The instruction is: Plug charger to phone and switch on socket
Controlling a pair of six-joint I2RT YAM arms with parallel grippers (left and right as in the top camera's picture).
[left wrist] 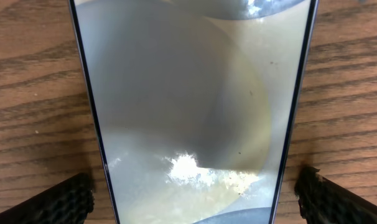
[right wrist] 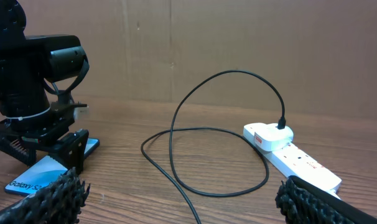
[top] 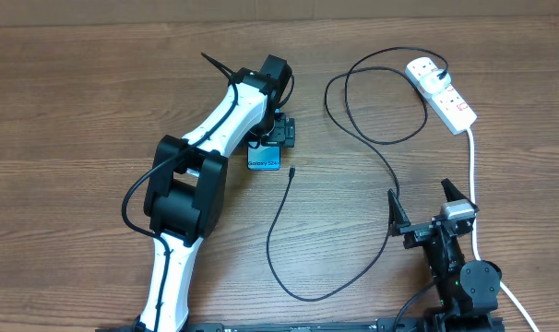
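Overhead, start at your left: the left gripper (top: pixel 278 132) hangs directly over the phone (top: pixel 263 158), jaws spread wide and holding nothing. From the left wrist view, the phone (left wrist: pixel 195 106) fills the gap between the two fingertips (left wrist: pixel 58 200), one pad off each long edge, so its long axis runs away from the wrist and the jaws straddle its width. Whether the pads touch the table or the phone's edges you cannot tell. The blue end with the "Galaxy" text points toward the near side of the table.

Move right. The charger (top: pixel 298 221) has its small connector tip just beside the phone's near right corner, apart from it, pointing roughly at that end. From there the cable loops down toward the near edge, swings back up across the middle of the table, and ends in the plug seated in the socket (top: pixel 443 92) at the far right.

Further right, the right gripper (top: pixel 425 214) sits raised near the table's front edge, jaws likewise spread and empty. It is well apart from the connector tip, yet it is the free arm for the cable; your left arm is the one already over the phone. The socket lies beyond the right gripper, its long axis slanting away, a small red label (right wrist: pixel 258 140) visible on the plug seated in it.
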